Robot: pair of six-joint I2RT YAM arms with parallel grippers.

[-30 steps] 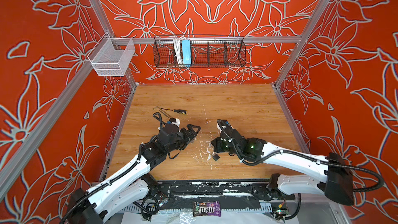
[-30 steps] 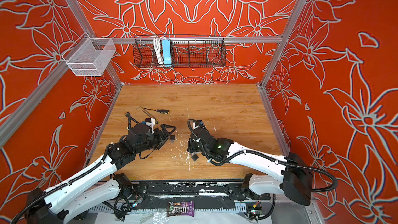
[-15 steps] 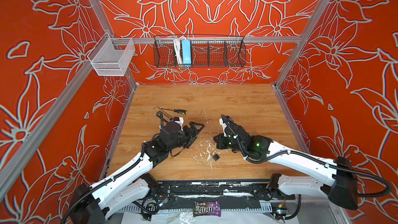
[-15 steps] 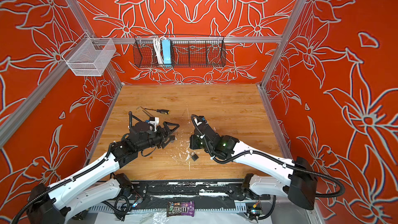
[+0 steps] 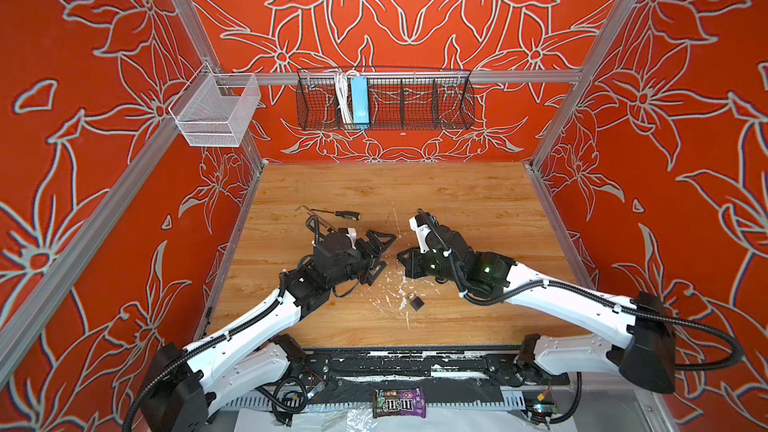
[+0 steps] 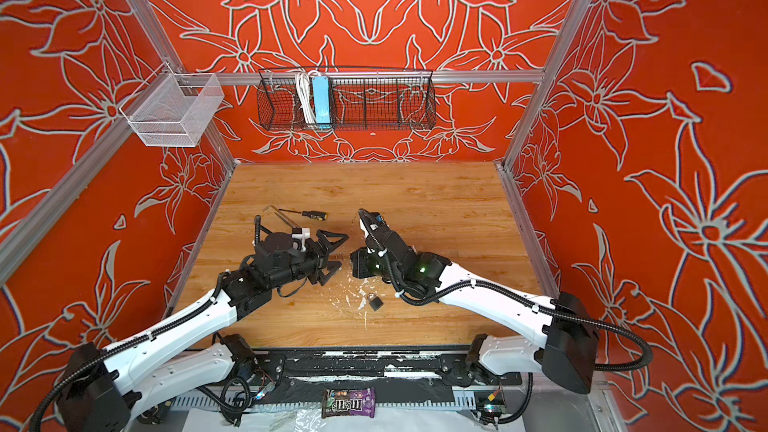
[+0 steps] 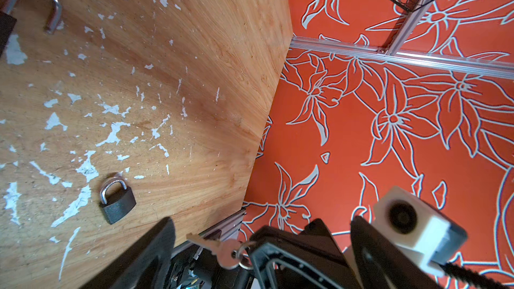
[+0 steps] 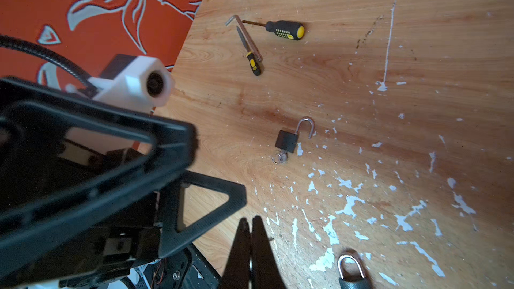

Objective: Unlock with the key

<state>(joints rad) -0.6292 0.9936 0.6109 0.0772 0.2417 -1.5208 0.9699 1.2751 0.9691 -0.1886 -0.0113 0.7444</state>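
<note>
Mid-frame in a top view, your right gripper, clamped on the key, faces your left gripper, fingers spread wide and empty. The closed padlock lies just below them; pin it with the left, then line up the key

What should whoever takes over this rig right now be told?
Left tool: open, empty, hovering over the table.
Right tool: shut on a key, tip facing the left tool.
Open padlock: lying on the table, shackle swung out, key ring at its base.
Closed padlock: lying free nearer the arms' bases, nothing touching it.
Done: one padlock is open.
Left, probably: bring the held key to the closed padlock, insert and turn.
</note>
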